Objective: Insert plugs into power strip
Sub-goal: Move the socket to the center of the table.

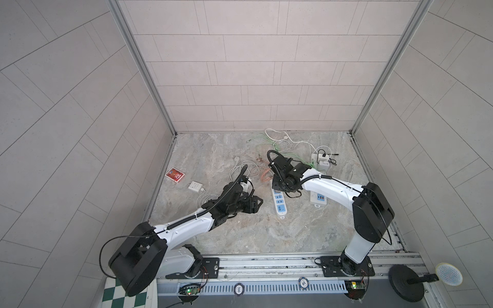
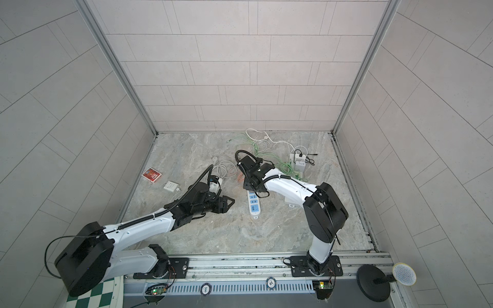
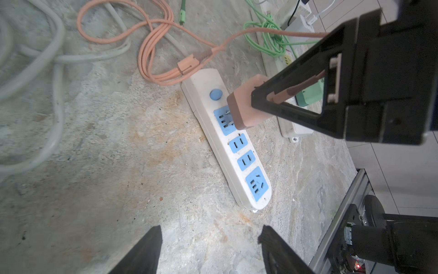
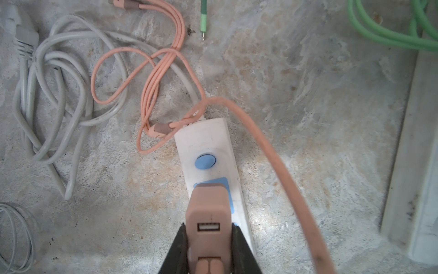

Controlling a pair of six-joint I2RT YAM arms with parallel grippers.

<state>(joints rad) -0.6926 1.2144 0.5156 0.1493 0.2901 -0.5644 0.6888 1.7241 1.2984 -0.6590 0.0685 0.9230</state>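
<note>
Mid-frame, the right jaws clamp the dusty-pink boxy plastic plug [image 3: 246, 105] over the end socket of the long white plastic power strip [image 3: 221, 151], which likely calls next for a straight downward push, while the left jaws gape empty.

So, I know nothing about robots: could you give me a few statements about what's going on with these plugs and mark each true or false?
1. The right claw grips the pink plug. True.
2. The left claw holds a white plug. False: it stands open and holds nothing.
3. The pink plug is at the power strip socket nearest the round blue button. True.
4. The strip's other three sockets are all occupied. False: all three are empty.
</note>
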